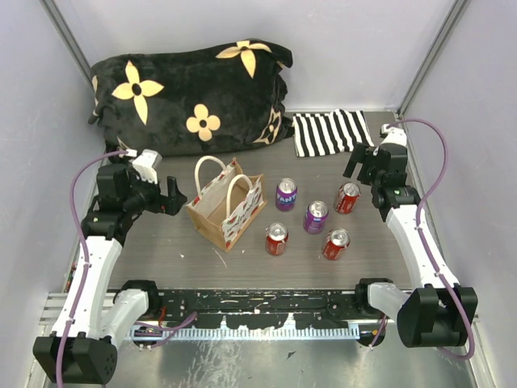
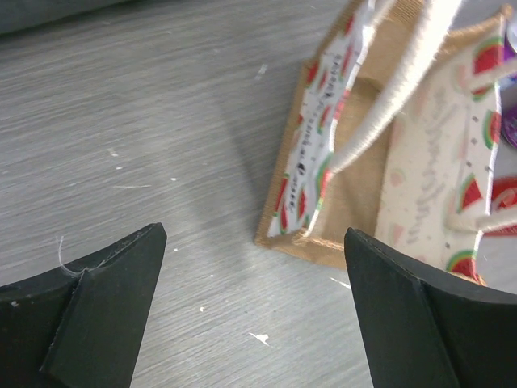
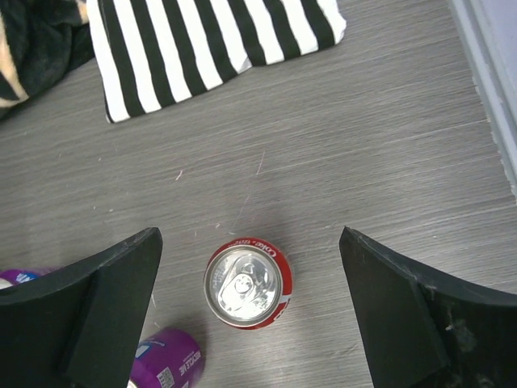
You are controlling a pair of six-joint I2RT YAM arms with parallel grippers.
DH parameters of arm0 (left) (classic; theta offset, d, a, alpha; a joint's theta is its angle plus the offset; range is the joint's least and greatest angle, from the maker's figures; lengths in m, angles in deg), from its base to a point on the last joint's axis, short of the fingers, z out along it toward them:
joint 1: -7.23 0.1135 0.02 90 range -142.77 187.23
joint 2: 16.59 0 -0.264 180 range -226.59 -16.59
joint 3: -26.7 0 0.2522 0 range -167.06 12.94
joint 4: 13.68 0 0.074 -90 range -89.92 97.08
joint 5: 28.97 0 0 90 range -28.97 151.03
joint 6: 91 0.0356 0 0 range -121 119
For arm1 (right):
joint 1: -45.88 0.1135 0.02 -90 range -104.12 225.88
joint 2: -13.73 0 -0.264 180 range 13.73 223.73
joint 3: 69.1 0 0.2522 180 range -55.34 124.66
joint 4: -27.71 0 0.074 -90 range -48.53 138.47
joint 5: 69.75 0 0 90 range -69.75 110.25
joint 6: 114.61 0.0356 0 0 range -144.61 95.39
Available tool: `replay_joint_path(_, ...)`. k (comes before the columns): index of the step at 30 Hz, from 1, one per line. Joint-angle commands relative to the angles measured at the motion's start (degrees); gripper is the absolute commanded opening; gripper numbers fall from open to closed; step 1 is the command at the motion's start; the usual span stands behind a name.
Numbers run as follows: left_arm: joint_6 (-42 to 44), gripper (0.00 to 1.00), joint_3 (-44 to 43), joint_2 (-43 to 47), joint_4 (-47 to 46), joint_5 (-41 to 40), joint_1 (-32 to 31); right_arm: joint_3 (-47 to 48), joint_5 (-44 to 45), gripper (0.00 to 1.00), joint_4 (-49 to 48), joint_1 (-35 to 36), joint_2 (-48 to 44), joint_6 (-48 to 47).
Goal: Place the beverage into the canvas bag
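The tan canvas bag (image 1: 227, 205) with cream loop handles and red-and-white watermelon panels stands open at the table's middle left; it also shows in the left wrist view (image 2: 388, 153). Several cans stand upright to its right: two purple (image 1: 286, 195) (image 1: 315, 217) and three red (image 1: 347, 197) (image 1: 277, 239) (image 1: 336, 243). My left gripper (image 1: 174, 196) is open and empty, just left of the bag. My right gripper (image 1: 361, 166) is open and empty, above a red cola can (image 3: 246, 281) that lies between its fingers in the right wrist view.
A black cushion with cream flowers (image 1: 190, 93) lies along the back. A black-and-white striped cloth (image 1: 331, 132) lies at the back right, also in the right wrist view (image 3: 202, 44). Grey walls close in both sides.
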Motion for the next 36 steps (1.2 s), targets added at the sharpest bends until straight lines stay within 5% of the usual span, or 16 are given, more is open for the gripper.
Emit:
replay_joint_path(1,4.73,0.98,-1.81,-3.17,2.96,11.04,-0.63,3.68,-4.07,0.96,0.44,0.39,1.38,-2.33)
replay_joint_path(15,7.6,0.88,-4.76,-15.76,-3.47,12.66,-7.03,2.93,-2.64,0.95,3.16,0.36,-1.84,-3.05)
replay_joint_path(20,6.59,0.77,-1.86,-19.27,-8.5,9.69,-11.45,3.04,-2.33,0.95,3.61,0.39,-2.6,-2.73)
replay_joint_path(28,-1.5,0.4,1.77,-22.83,-15.84,5.49,-13.93,4.3,-2.62,0.95,5.54,0.38,-3.42,-2.6)
replay_joint_path(36,-14.43,0.04,5.47,-17.26,-16.39,0.78,-14.49,4.33,-3.38,0.95,6.54,0.38,-4.03,-2.6)
